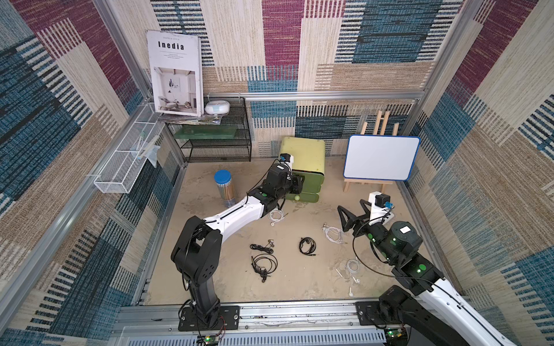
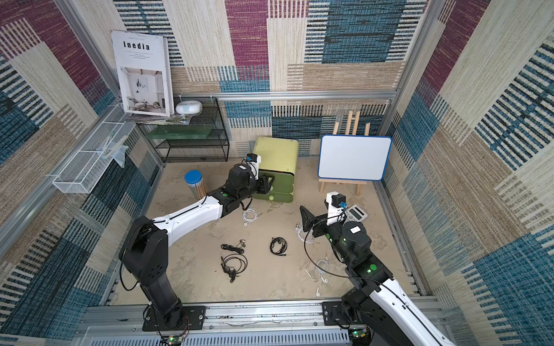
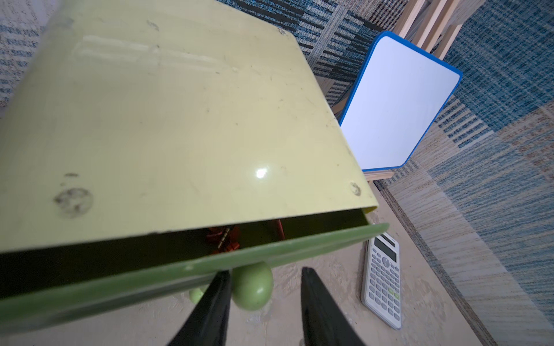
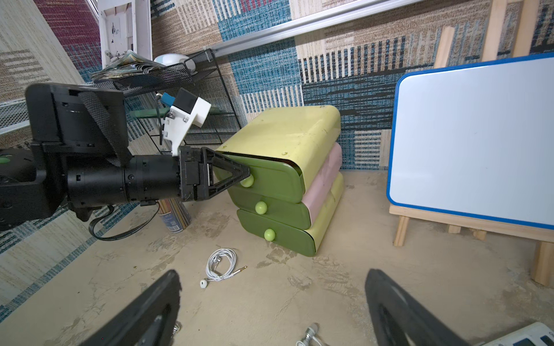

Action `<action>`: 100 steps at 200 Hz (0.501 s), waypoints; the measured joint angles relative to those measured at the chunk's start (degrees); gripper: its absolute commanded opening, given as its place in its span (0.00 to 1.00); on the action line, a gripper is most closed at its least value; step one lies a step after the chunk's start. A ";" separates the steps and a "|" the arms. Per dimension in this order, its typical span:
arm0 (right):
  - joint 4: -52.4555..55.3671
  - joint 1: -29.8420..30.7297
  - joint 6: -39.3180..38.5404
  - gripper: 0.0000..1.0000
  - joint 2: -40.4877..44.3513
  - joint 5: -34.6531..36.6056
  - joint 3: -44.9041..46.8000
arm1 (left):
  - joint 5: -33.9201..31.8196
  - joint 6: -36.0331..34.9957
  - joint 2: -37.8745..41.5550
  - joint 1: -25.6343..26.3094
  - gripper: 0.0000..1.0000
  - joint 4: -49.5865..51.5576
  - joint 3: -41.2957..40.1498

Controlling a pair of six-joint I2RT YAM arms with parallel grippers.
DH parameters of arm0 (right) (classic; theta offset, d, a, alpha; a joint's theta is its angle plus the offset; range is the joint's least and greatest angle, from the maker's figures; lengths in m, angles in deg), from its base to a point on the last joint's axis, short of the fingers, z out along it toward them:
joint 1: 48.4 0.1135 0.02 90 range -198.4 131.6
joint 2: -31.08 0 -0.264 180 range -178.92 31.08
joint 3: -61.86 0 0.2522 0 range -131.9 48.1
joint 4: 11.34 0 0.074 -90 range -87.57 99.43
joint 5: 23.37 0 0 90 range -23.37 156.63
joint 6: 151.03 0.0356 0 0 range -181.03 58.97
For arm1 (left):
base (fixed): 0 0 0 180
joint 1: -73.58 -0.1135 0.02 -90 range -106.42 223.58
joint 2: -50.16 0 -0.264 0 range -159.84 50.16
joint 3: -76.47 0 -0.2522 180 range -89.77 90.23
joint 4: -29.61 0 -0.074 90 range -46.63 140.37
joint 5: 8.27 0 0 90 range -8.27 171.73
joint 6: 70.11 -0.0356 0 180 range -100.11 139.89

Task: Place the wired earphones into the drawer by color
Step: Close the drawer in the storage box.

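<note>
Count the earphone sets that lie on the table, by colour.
White earphones: 3
Black earphones: 3
Total: 6
Red earphones show only inside the top drawer; not counted.

The sandy desk [image 1: 299, 287] bore a green drawer unit [image 1: 308, 152], a whiteboard on an easel [image 1: 380, 157], a blue-lidded canister [image 1: 224, 188], a black wire rack [image 1: 218, 143] and a calculator [image 2: 355, 213]. Three white earphone sets [image 1: 333, 234] and three black earphone sets [image 1: 307, 245] lay scattered, apart from one another, across its middle and front.

The only word that can be read is "Inedia", in bold black letters on the white magazine cover [image 1: 175, 73].
</note>
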State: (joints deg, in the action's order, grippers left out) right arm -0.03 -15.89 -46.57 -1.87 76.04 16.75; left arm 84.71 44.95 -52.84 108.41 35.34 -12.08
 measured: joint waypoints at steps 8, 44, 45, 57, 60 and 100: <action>0.00 0.00 0.00 0.99 0.02 0.09 0.00 | 0.00 -0.11 -0.24 -0.04 0.42 -0.09 0.22; 0.00 0.00 0.02 0.99 0.04 0.39 0.00 | -0.09 -0.42 -1.49 -0.09 0.42 -1.55 0.96; 0.00 0.00 0.02 0.99 0.04 0.37 0.00 | -0.07 -0.42 -1.51 -0.09 0.42 -1.57 0.98; 0.02 0.00 0.02 0.99 0.04 0.39 0.00 | 0.00 -0.63 -1.84 -0.09 0.42 -1.81 1.29; 0.02 0.00 0.02 0.99 0.04 0.39 0.00 | 0.00 -0.63 -1.92 -0.09 0.42 -1.86 1.38; 0.02 0.00 0.04 0.99 0.04 0.39 0.00 | 0.22 -1.11 -1.88 -0.09 0.48 -2.16 1.51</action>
State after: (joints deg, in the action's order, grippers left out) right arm -0.01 -15.89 -46.53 -1.82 76.43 16.75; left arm 84.93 43.83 -54.72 108.33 33.17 -10.57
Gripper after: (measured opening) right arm 0.992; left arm 0.456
